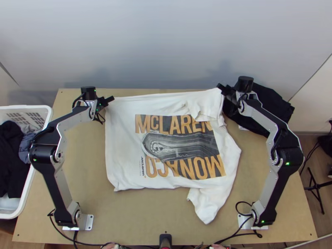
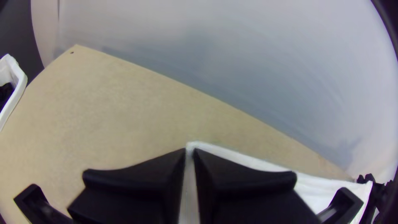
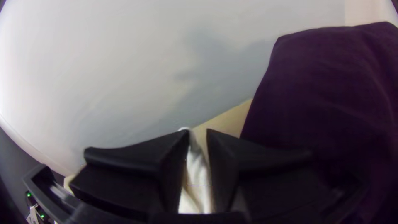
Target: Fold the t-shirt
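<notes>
Two grippers stand at the upper corners of the shirt [image 1: 120,145], which lies spread across the middle of the worktop [image 1: 79,166]. It is white, with an orange and dark grey print, face up. The upper edge runs nearly straight from one gripper to the other, slanting slightly upward toward the right of the frame. The left edge drops fairly straight to a corner at lower left. At upper right a sleeve lies rumpled over the body, with creases around it, and at lower right the other sleeve hangs down toward the near side of the worktop.

The left gripper [image 1: 109,101] is at the shirt's upper left corner. In its wrist view the fingers are clenched on that corner, a strip of white cloth pinched between them. The right gripper [image 1: 220,87] is at the upper right corner. Its wrist view has the fingers closed on the white cloth, with a bit of worktop beside it, so they are holding the corner.

Some dark cloth [image 1: 272,97] lies in a heap at upper right, just beside the shirt and partly under the right arm. At the left edge of the frame stands a white basket [image 1: 49,112] holding black and grey-blue clothes [image 1: 10,153]
</notes>
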{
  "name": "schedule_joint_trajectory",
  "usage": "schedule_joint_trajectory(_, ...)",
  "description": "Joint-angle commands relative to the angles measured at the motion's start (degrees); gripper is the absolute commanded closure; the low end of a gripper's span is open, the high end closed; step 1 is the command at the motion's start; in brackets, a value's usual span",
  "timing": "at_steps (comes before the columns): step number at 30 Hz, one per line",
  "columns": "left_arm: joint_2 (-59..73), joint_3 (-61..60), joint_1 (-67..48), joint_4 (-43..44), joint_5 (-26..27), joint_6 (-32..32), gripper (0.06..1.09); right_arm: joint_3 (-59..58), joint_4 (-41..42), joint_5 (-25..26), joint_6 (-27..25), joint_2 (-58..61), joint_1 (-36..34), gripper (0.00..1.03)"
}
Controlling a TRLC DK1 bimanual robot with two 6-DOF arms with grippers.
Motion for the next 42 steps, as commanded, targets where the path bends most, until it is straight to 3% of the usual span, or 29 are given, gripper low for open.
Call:
schedule_joint_trajectory(1, -1.4, 2.7, -0.5, -0.3, -0.6, 1.8, 0.11, 2.1, -1.0, 0.2, -0.3, -2.7, -0.1, 0.33)
schedule_joint_trajectory(2, -2.7, 2.7, -0.5, 0.0, -1.1, 1.8, 0.10, 2.4, -2.2, 0.2, 0.0, -4.1, 0.1, 0.27)
schedule_joint_trajectory(5, -6.6, 2.7, -0.3, -0.1, -1.0, 0.9, 0.10, 3.3, -7.9, 0.4, 3.0, -9.6, 0.2, 0.20)
schedule_joint_trajectory(8, -11.3, 2.3, -0.5, -3.0, -0.8, 0.8, 0.10, 3.7, -17.2, 0.6, 7.2, -16.6, 0.2, 0.19)
schedule_joint_trajectory(15, -24.6, -3.6, -2.4, -11.6, 1.9, 1.4, 0.10, -5.2, -27.6, 0.4, 7.2, -31.7, 0.6, 0.14)
schedule_joint_trajectory(17, -28.4, -5.4, -2.5, -14.8, 5.1, 1.4, 0.10, -5.2, -35.7, 0.0, 7.8, -35.9, 0.6, 0.14)
schedule_joint_trajectory(20, -31.2, -6.0, -2.6, -27.8, 8.7, 2.1, 0.10, -6.0, -53.0, -5.3, 12.7, -39.6, 0.6, 0.16)
schedule_joint_trajectory(22, -32.9, -7.0, -3.2, -36.3, 8.7, 5.3, 0.10, -7.0, -70.6, -13.6, 17.9, -39.8, 0.1, 0.16)
schedule_joint_trajectory(24, -36.6, -9.6, -3.2, -39.8, 8.7, 6.4, 0.10, -9.4, -84.8, -15.4, 13.9, -39.6, 0.3, 0.16)
schedule_joint_trajectory(25, -38.9, -11.5, -3.3, -40.1, 8.7, 7.4, 0.10, -13.3, -86.0, -15.3, 11.6, -41.1, 0.6, 0.16)
schedule_joint_trajectory(26, -41.3, -13.3, -3.3, -40.1, 8.7, 8.3, 0.10, -18.3, -85.1, -15.3, 9.4, -44.1, 0.7, 0.15)
schedule_joint_trajectory(28, -45.5, -16.7, -3.9, -40.7, 8.7, 10.3, 0.10, -26.6, -84.2, -15.4, 2.7, -49.1, 0.5, 0.04)
schedule_joint_trajectory(32, -51.8, -21.7, -5.9, -42.3, 8.7, 10.5, 0.10, -39.4, -82.7, -17.3, -4.0, -54.6, 0.0, 0.04)
schedule_joint_trajectory(36, -54.9, -23.9, -7.9, -43.5, 8.7, 9.2, 0.10, -48.9, -73.6, -17.4, -4.7, -59.4, -1.4, 0.27)
schedule_joint_trajectory(40, -56.3, -24.2, -9.9, -46.5, 8.7, 8.7, 0.10, -52.8, -64.3, -17.3, -5.0, -62.6, -1.9, 0.79)
schedule_joint_trajectory(42, -57.4, -24.3, -11.3, -48.5, 8.7, 9.4, 0.10, -53.9, -62.2, -17.3, -5.0, -62.5, -1.9, 0.86)
